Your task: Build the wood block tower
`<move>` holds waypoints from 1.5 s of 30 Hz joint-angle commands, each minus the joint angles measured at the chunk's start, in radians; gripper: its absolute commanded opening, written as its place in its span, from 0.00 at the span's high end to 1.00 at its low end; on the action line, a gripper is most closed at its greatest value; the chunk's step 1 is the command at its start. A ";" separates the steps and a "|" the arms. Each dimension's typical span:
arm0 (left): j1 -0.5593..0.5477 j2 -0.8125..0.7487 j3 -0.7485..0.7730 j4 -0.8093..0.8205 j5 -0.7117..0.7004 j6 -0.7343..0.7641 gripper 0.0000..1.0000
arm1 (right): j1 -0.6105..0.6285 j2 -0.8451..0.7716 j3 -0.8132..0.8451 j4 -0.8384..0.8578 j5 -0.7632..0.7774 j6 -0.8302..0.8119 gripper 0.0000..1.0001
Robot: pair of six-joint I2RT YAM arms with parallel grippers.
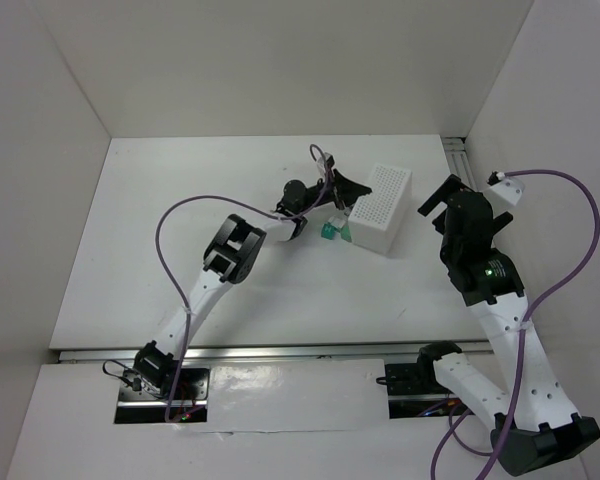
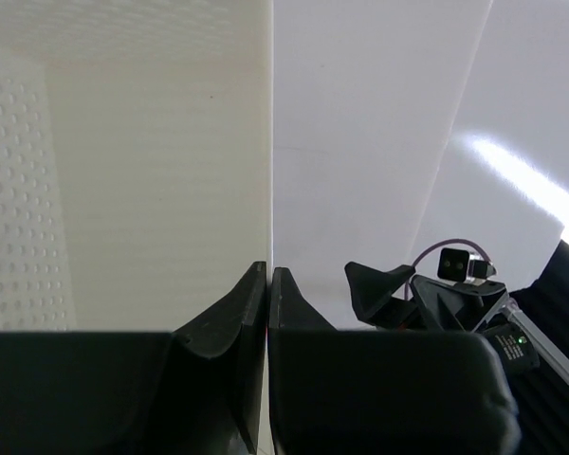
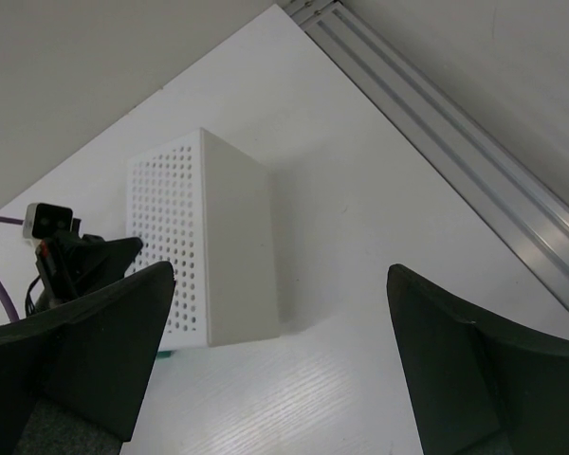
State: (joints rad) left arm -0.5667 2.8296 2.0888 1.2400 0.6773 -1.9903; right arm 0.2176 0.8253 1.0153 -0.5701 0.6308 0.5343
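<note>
The teal-green cube (image 1: 329,231) lies on the table against the near left corner of the white perforated tray (image 1: 380,207). A sliver of it shows under the tray in the right wrist view (image 3: 163,354). The white cube is beside the teal-green one, and the tan cylinder is not visible. My left gripper (image 1: 352,190) is at the tray's left edge. In the left wrist view it (image 2: 268,270) is shut, with the tray's thin wall (image 2: 152,171) running down between the fingertips. My right gripper (image 1: 435,200) is open and empty to the right of the tray (image 3: 209,246), with the fingers wide apart (image 3: 280,360).
The tray stands tipped, its perforated face upward. An aluminium rail (image 1: 458,150) runs along the table's right edge, and white walls enclose the back and sides. The right gripper's fingers show in the left wrist view (image 2: 398,284).
</note>
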 commanded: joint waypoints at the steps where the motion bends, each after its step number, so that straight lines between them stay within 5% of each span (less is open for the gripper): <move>1: -0.031 -0.012 0.080 0.383 -0.005 -0.314 1.00 | -0.004 0.000 0.043 -0.005 0.001 0.007 0.00; 4: -0.042 -0.035 0.140 0.314 0.057 -0.279 1.00 | -0.004 0.009 0.043 -0.005 0.001 -0.002 0.00; 15: -0.006 -0.353 -0.017 0.042 0.309 -0.011 1.00 | -0.004 -0.011 0.043 -0.014 0.010 -0.011 0.00; 19: 0.086 -0.590 -0.165 -0.583 0.464 0.497 1.00 | -0.004 -0.020 0.043 -0.028 0.021 -0.046 0.00; 20: 0.134 -0.628 -0.165 -0.750 0.450 0.756 1.00 | -0.004 -0.020 0.034 -0.016 0.021 -0.046 0.00; 21: 0.158 -0.657 -0.156 -1.056 0.432 0.877 1.00 | -0.004 -0.020 0.034 -0.016 0.021 -0.046 0.00; 22: 0.203 -0.708 -0.156 -1.177 0.359 1.054 1.00 | -0.004 -0.020 0.002 0.031 -0.009 -0.063 0.00; 26: 0.287 -0.786 -0.156 -1.517 0.176 1.321 1.00 | -0.004 0.021 -0.035 0.094 -0.078 -0.074 0.00; 31: 0.405 -0.840 -0.136 -1.800 -0.212 1.522 1.00 | -0.004 0.167 -0.026 0.104 -0.193 -0.074 0.00; 36: 0.442 -0.880 -0.200 -1.863 -0.688 1.610 1.00 | -0.004 0.325 -0.017 0.139 -0.331 -0.094 0.00; 45: 0.471 -0.845 -0.213 -1.849 -1.088 1.674 1.00 | -0.004 0.495 0.002 0.180 -0.425 -0.076 0.00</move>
State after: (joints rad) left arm -0.1097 2.0289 1.8584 -0.6525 -0.2096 -0.3820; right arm 0.2176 1.3022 0.9909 -0.4755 0.2508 0.4553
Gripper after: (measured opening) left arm 0.149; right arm 1.000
